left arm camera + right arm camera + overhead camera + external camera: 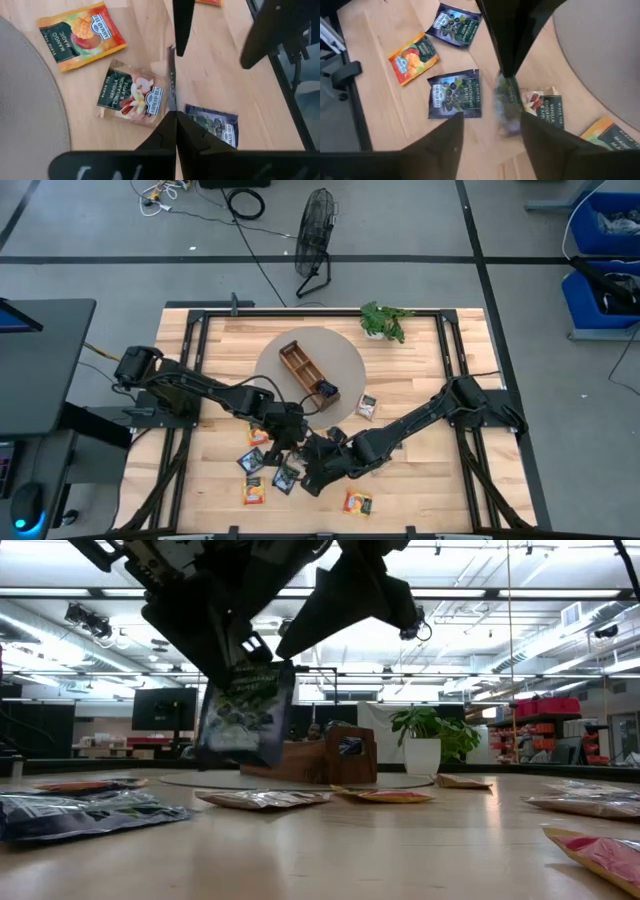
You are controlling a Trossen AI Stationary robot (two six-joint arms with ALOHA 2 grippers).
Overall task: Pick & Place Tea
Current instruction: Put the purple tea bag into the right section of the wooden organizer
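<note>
My left gripper (289, 446) (175, 125) is over the table's near middle, shut on a dark blue tea sachet (245, 715). That sachet shows edge-on in the left wrist view (172, 85) and blurred in the right wrist view (506, 107). My right gripper (313, 470) (492, 135) is open right beside it, a finger on either side of the sachet without touching it. Several more sachets lie flat on the wood: blue (455, 94), orange (413, 56) and beige (131, 95). The brown wooden tray (298, 365) sits on a round grey mat (345, 355) with a blue sachet in its near compartment. My left gripper pinches the dark blue sachet between its two fingers at the upper edge (228, 668), coming from above. The sachet hangs below the fingers, slightly tilted and lifted clear of the table. In the left wrist view its thin edge (173, 107) runs straight out from the fingertips.
A small green plant (384, 321) stands at the table's far edge, right of the mat. Loose sachets lie beneath and left of both grippers (252, 463), one near the near edge (357, 502) and one right of the tray (367, 407). Bare wood shows at the right near corner (430, 490).
</note>
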